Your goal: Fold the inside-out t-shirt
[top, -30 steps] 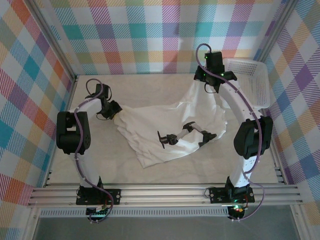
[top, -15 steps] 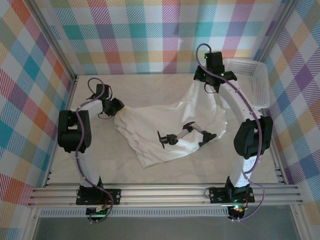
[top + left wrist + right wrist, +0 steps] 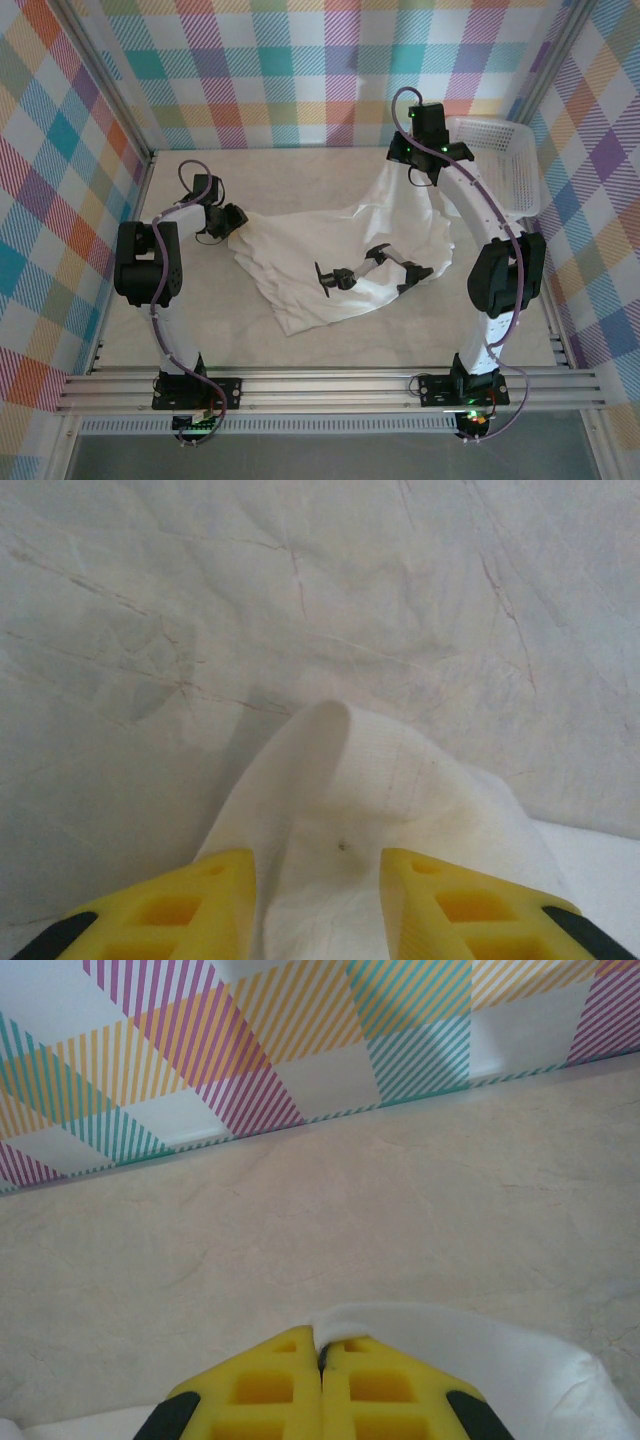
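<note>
Cloth stretches between the two arms: the plain white, soft cloth t-shirt lies crumpled across the middle of the pale beige tabletop, with its far right part drawn up toward the right pincer and its left end coming to a point at the left pincer. The right pincer is pressed together on a thin edge of the fabric. In the left wrist view the left pincer holds nothing yet, its yellow fingers standing apart with loose cloth between them.

The step in hand looks like spreading the garment flat before any fold (it appears far from neat, so the task seems early). To do this well, both arms should probably draw apart evenly, low over the tabletop, until the wrinkles ease without the fabric slipping. The left pincer has not gripped the cloth yet, and a squeeze there may help. The white plastic mesh basket sits just beside the right arm, so the lifted edge should stay clear of it.
</note>
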